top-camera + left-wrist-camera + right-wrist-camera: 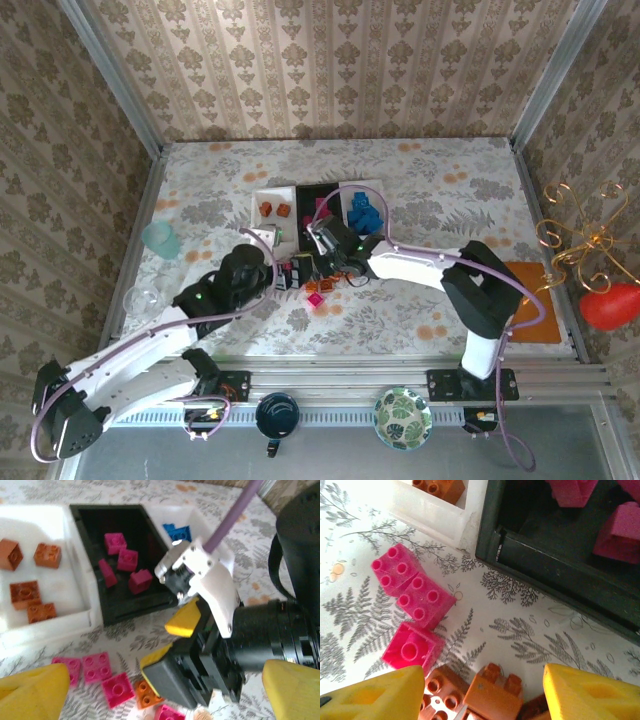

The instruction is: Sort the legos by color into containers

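Three containers stand in a row: a white tray (pixel 270 208) with orange legos (pixel 30 595), a black tray (pixel 318 195) with pink legos (pixel 122 560), and a white tray (pixel 375 195) with blue legos (pixel 362 213). Loose pink legos (pixel 97 667) and a few orange legos (pixel 147 694) lie in front of the trays. My left gripper (pixel 165 675) is wide open above this loose pile. My right gripper (pixel 482 672) is open and straddles a cluster of orange legos (pixel 495 695) without touching them. Two joined pink legos (pixel 412 587) and a single one (pixel 412 647) lie to its left.
My two grippers (pixel 290 274) (pixel 322 272) sit very close together, the right one (pixel 167 640) lower than the left. A dark cup (pixel 277 413) and green-patterned bowl (pixel 403 418) rest on the near rail. A teal cup (pixel 160 238) and clear glass (pixel 143 296) stand at the left.
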{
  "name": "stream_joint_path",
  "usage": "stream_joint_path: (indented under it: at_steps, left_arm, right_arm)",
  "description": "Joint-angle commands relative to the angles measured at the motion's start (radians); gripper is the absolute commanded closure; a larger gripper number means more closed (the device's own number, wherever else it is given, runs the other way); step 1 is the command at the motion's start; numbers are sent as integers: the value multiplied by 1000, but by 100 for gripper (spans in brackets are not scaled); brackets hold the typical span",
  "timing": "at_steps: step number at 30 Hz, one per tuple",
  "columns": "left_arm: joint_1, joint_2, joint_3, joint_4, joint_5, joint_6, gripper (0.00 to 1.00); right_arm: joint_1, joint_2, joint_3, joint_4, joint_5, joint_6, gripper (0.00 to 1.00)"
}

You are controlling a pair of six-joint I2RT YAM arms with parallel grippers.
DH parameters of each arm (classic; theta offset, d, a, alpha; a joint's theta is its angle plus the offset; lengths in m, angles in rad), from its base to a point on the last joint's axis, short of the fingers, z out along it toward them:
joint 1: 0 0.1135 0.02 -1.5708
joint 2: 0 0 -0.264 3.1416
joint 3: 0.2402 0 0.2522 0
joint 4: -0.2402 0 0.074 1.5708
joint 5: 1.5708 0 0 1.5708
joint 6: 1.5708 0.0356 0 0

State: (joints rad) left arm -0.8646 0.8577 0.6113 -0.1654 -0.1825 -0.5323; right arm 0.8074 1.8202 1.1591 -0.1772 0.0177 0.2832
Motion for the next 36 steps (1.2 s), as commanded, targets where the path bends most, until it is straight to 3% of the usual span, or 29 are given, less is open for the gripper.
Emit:
stream_joint_path:
  at_steps: [1,7,15,22,28,36]
  left_arm:
    - [-8,-35,-36,-59,-38,-51,0]
    - [-4,-54,-62,-71,-47,-57,0]
    - [10,-49,-76,-64,-36,-57,0]
    - [29,-49,-87,-66,-17,-64,0]
    - [44,-53,-90,-71,-9,-67,0]
    - [54,-54,-96,-78,-6,-75,0]
  right_arm:
    - [-1,53,35,-71,-18,-27,35]
    - [1,25,-26,-104,-70,-5,35]
    - [28,-140,-180,-155,-127,40,37]
    - [49,-226,-194,-200,-25,17,33]
    - [49,-153,-168,-223,31,-24,31]
    - [49,-92,-191,-190,53,-25,38]
